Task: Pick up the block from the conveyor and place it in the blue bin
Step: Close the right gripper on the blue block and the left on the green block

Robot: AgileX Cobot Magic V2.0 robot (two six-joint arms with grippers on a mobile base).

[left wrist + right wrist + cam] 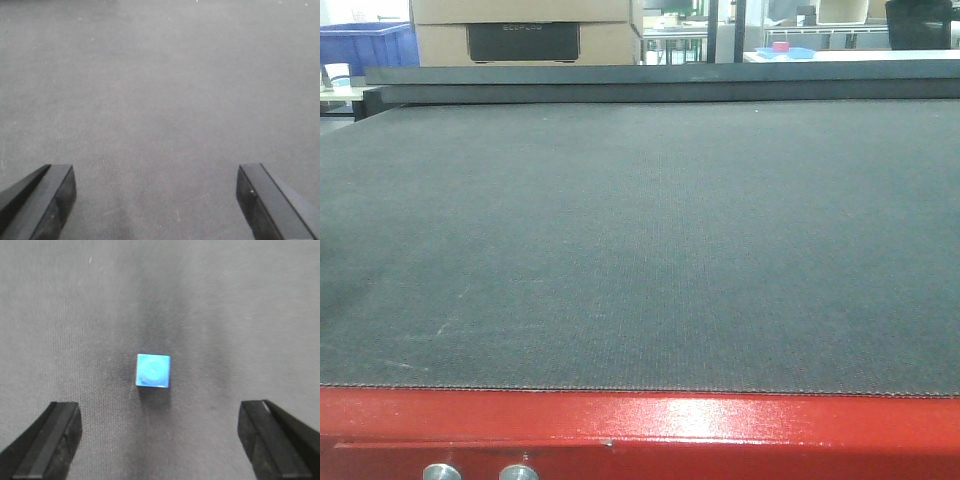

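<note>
Block dead centre in the right wrist view, lying flat on the dark grey belt and touching nothing else. The right end effector hovers above it, spread wide, with its two dark fingers in the lower left and lower right corners of the frame, well apart from the block on both sides.

In its own view the left end effector is just as wide, with only bare belt between its tips. The front view shows a long stretch of belt, the red frame along the bottom edge and two silver buttons at lower left. No block shows there.

By sight, it looks like small, hard plastic, so I'd judge it light and stiff, with nothing to crush. The sides seem smooth and glossy, so it could slip or twist under an off-centre pinch. A round mark sits on its top face, which is no use for gripping. The best hold looks to be across the left and right flat sides, low down and centred, with the fingers square to those faces. It sits very slightly turned in the frame.

A blue crate sits at upper left of the front view. Whether that is the bin, I cannot tell.
</note>
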